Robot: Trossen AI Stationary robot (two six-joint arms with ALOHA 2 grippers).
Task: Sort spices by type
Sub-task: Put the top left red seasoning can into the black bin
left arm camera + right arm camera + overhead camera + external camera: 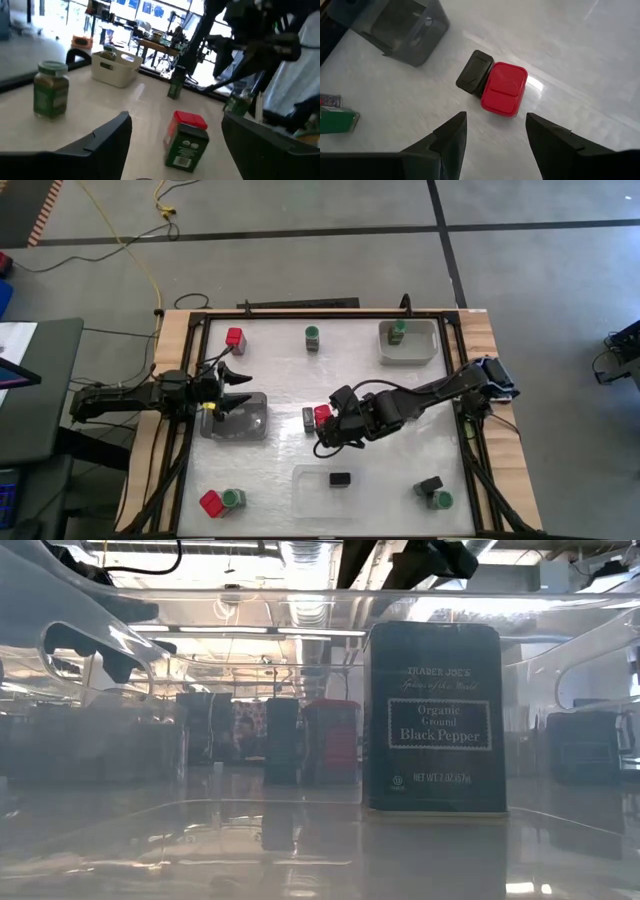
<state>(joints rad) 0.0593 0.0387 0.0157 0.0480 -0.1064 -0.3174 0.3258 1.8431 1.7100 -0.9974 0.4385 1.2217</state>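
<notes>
At the table's middle a red blocky spice (322,414) stands against a black box (309,419); the right wrist view shows the red one (504,89) and the black one (475,77) from above. My right gripper (330,436) (496,119) hovers open just on their near side and touches nothing. My left gripper (243,386) (176,117) is open above the grey tray (250,423) at the table's left and holds nothing. Its wrist view looks across at the red-lidded spice (187,140) and a green-lidded jar (50,90).
A red spice (235,337) and a green jar (313,337) stand near the far edge. The white tray (425,350) holds a green jar (398,330). The clear tray (305,495) holds a black pepper box (340,479) (435,720). Pairs of spices stand near-left (211,502) and near-right (441,500).
</notes>
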